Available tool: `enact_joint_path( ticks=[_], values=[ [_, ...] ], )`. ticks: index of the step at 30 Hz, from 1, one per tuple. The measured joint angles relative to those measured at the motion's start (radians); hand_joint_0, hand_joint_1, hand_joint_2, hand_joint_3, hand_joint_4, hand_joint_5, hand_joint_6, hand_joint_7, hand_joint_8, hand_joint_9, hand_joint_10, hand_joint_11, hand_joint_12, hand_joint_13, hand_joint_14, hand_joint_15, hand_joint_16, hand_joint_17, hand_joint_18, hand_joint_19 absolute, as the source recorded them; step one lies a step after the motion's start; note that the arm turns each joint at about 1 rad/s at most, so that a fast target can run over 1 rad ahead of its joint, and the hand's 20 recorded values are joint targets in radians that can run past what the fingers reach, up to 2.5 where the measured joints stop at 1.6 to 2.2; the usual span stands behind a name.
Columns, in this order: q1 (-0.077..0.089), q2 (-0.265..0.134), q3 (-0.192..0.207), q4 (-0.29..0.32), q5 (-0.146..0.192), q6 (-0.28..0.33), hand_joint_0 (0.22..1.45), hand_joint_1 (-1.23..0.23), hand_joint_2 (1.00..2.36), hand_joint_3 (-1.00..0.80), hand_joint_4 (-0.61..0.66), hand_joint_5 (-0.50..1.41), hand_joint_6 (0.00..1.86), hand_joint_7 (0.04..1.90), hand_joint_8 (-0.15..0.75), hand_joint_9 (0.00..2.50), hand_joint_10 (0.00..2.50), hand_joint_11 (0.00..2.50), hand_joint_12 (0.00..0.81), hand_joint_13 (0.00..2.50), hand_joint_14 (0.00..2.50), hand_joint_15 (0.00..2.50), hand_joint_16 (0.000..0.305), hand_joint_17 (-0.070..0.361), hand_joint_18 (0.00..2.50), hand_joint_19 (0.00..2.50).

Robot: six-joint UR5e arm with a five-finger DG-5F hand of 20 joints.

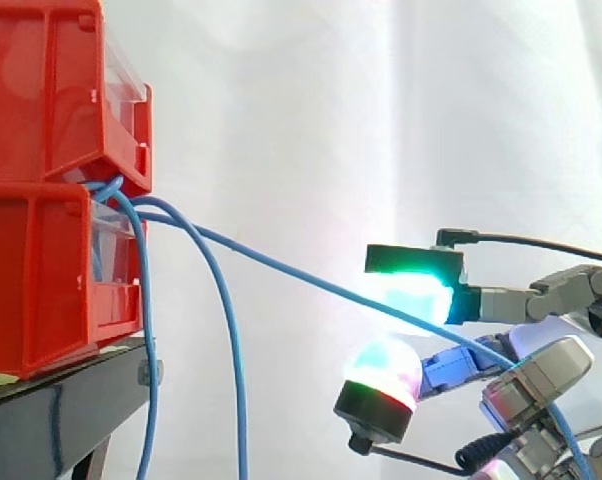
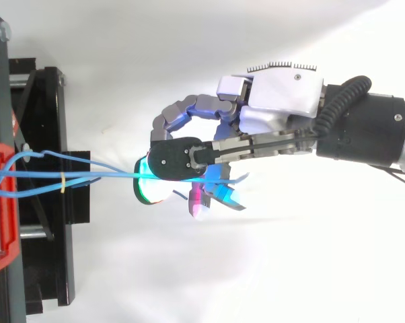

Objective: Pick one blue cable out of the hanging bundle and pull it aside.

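At 4 o'clock in the side view the hand is clenched on one blue cable, at the grey fingers behind its glowing pads, likely so the line cannot slip when pulled. That cable runs taut up toward 10 o'clock, well apart from the rest of the bundle, which hangs slack at 7 o'clock. All strands issue from between the red bins on the black stand; the white curtain lies behind
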Motion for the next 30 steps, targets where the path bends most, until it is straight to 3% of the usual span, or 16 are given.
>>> enact_joint_path(
  ticks=[9, 18, 24, 30],
  values=[
    [0.001, 0.000, 0.000, -0.001, 0.001, 0.000, 0.38, -0.51, 1.00, -0.50, 0.06, -0.06, 0.87, 0.96, 0.316, 1.53, 0.02, 1.26, 0.416, 1.09, 0.02, 0.63, 0.066, 0.149, 0.89, 0.43],
    [0.002, 0.000, 0.000, -0.001, 0.001, 0.000, 0.44, -0.60, 1.00, -0.50, 0.05, -0.10, 0.91, 0.81, 0.295, 1.41, 0.02, 1.31, 0.391, 1.03, 0.02, 0.65, 0.060, 0.135, 0.83, 0.46],
    [0.002, 0.000, 0.000, -0.003, 0.001, 0.004, 0.40, -0.47, 1.00, -0.50, 0.06, -0.09, 0.91, 0.80, 0.326, 1.45, 0.01, 1.28, 0.410, 1.05, 0.02, 0.64, 0.064, 0.145, 0.86, 0.45],
    [0.002, 0.002, 0.009, -0.032, 0.001, 0.007, 0.40, -0.49, 1.00, -0.50, 0.04, -0.09, 0.91, 0.81, 0.317, 1.47, 0.02, 1.25, 0.404, 1.06, 0.02, 0.64, 0.064, 0.144, 0.86, 0.46]
  ],
)
